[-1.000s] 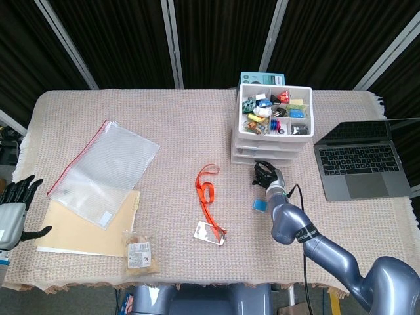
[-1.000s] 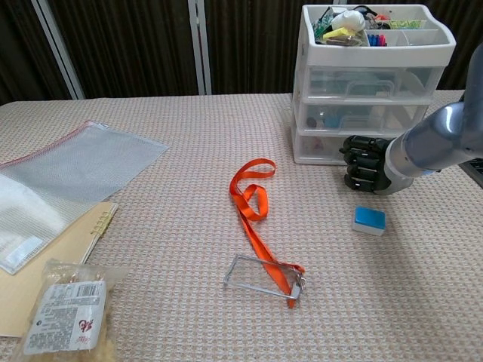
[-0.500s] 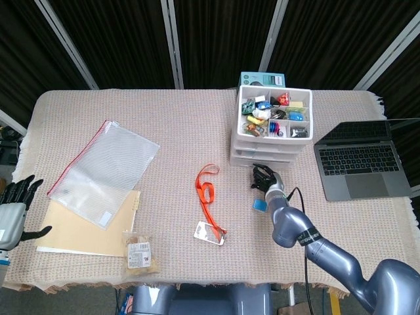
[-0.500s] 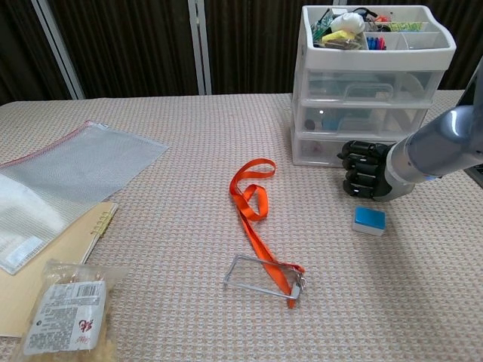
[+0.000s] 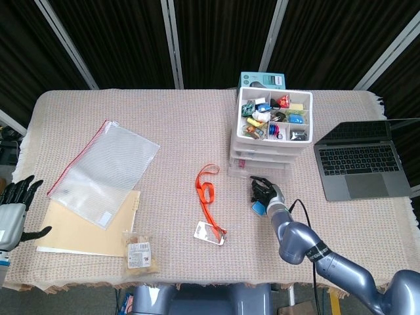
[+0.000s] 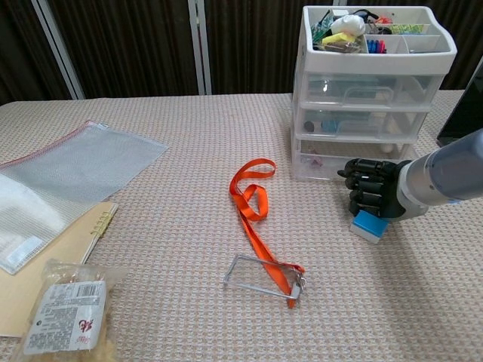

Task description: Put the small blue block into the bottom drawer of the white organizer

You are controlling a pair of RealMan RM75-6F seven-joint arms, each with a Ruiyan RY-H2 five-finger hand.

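The small blue block (image 5: 259, 208) (image 6: 370, 225) lies on the table cloth just in front of the white organizer (image 5: 274, 141) (image 6: 370, 75). My right hand (image 5: 264, 191) (image 6: 371, 194) sits over the block's far edge with its fingers curled, and the upper ones hook the front of the bottom drawer (image 5: 257, 171) (image 6: 339, 160). That drawer stands out a little from the frame. Part of the block is hidden under the hand. My left hand (image 5: 14, 205) hangs off the table's left edge with its fingers spread, holding nothing.
An orange lanyard (image 5: 207, 195) (image 6: 256, 207) with a badge holder (image 5: 210, 231) lies left of the block. A laptop (image 5: 361, 161) stands to the right of the organizer. A zip pouch (image 5: 105, 169), a folder (image 5: 85, 230) and a snack bag (image 5: 140, 250) are at the left.
My right hand drew back toward me, from the organizer's base onto the blue block. The bottom drawer came out with it, and the organizer shifted slightly nearer.
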